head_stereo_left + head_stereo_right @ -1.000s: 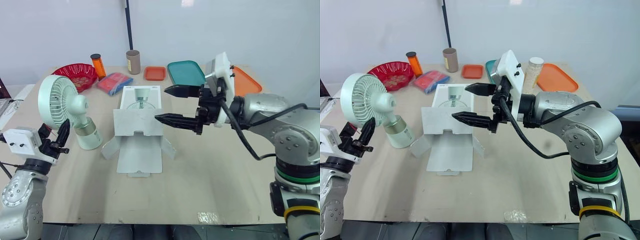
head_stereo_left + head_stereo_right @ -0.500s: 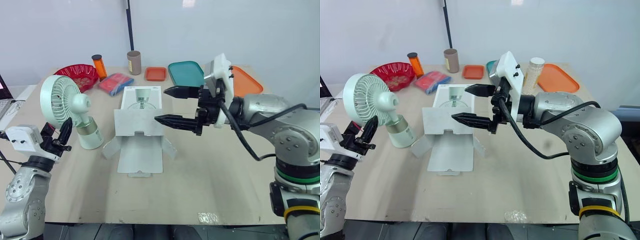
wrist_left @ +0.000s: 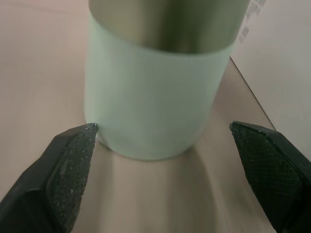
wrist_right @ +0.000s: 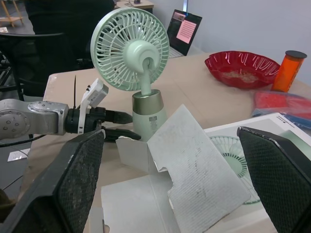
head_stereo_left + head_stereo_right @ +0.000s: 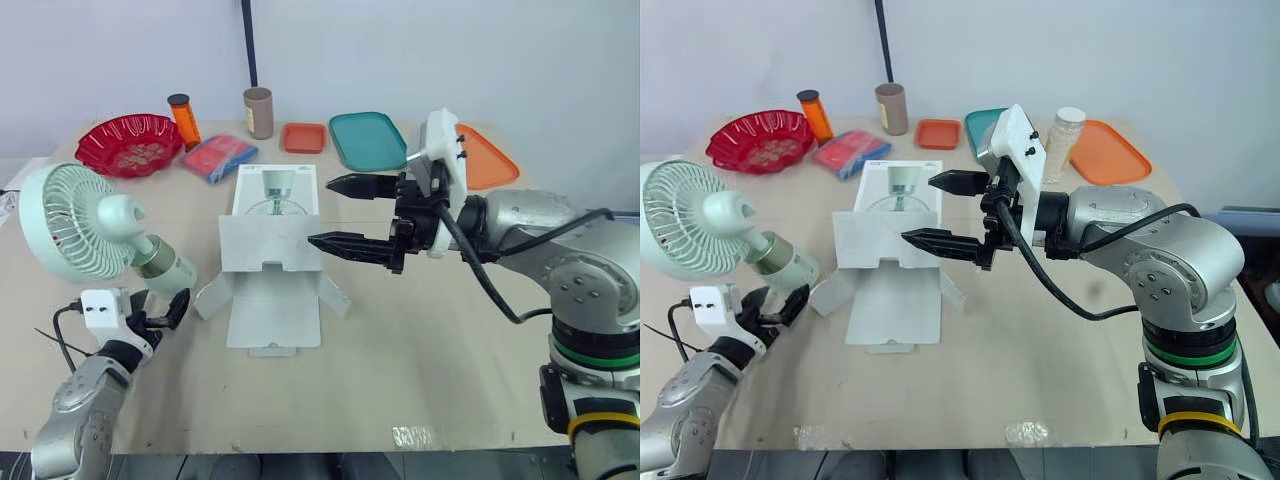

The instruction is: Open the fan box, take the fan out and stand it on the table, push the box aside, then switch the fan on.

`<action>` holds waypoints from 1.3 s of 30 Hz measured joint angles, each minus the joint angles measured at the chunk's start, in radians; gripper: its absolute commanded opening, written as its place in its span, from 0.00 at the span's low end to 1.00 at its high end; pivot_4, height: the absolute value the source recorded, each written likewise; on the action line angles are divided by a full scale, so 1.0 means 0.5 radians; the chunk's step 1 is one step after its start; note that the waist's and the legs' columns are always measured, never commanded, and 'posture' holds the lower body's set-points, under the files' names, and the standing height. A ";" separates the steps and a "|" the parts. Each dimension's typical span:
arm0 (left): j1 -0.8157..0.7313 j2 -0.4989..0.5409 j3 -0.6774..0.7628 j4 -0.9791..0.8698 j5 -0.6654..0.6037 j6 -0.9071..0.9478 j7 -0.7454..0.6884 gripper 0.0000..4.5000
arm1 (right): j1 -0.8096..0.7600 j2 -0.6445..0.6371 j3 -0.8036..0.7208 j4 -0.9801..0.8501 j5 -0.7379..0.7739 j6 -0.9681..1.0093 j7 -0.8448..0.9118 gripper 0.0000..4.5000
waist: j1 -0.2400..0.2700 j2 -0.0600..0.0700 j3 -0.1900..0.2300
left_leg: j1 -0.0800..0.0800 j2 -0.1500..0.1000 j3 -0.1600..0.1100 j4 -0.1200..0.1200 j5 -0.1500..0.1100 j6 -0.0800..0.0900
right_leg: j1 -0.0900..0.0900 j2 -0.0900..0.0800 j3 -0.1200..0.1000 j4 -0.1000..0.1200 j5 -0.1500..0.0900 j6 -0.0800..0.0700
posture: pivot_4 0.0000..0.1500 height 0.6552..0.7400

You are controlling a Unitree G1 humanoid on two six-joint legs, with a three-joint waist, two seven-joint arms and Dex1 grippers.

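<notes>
1. No brand or words can be read. The box (image 5: 272, 290) carries a printed picture of a fan on its far panel, and the small print on one flap in the left wrist view is too blurred to read.
2. The fan (image 5: 100, 222), pale green with a metallic band above its base, stands on the table (image 5: 430, 350) just left of the box, its head tilted up and to the left.
3. The box lies open in the middle of the table, its side flaps spread flat and one white flap standing up.
4. The left gripper (image 5: 172, 308) sits low at the table, right at the foot of the fan. Its fingers (image 3: 68, 165) are spread wide, one either side of the base, and not clamped on it.
5. The right gripper (image 5: 320, 211) hangs above the box's right side, well apart from the fan. Its two fingers are spread wide and hold nothing, the lower tip over the raised flap.
</notes>
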 measured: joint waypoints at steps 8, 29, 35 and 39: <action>0.001 0.000 0.003 -0.006 0.003 -0.007 0.003 0.99 | 0.001 0.000 0.000 0.000 0.003 0.000 0.010 1.00 | -0.006 -0.002 0.001 | 0.004 0.000 0.000 0.000 0.000 0.000 | 0.006 0.002 0.001 -0.005 0.003 0.003 | 1.00 1.00; 0.679 0.247 0.445 -0.749 -0.382 0.301 -0.087 0.99 | 0.100 -0.039 -0.006 -0.062 0.044 0.016 0.010 1.00 | -0.018 -0.007 0.012 | 0.005 0.002 0.003 -0.004 0.000 -0.001 | 0.007 0.001 0.004 -0.012 0.004 0.003 | 1.00 1.00; 1.027 0.391 0.510 -0.822 -0.463 0.319 -0.442 0.99 | 0.191 -0.040 -0.016 -0.133 0.092 0.041 -0.039 1.00 | -0.011 -0.006 0.015 | 0.005 0.002 0.002 -0.004 0.000 -0.001 | 0.007 0.002 0.002 -0.012 0.003 0.003 | 1.00 1.00; 1.090 0.530 0.588 -0.853 -0.539 0.318 -0.675 0.99 | 0.270 -0.050 -0.020 -0.188 0.121 0.064 -0.087 1.00 | -0.015 -0.007 0.015 | 0.005 0.003 0.004 -0.006 0.000 -0.001 | 0.006 0.002 0.004 -0.015 0.003 0.003 | 1.00 1.00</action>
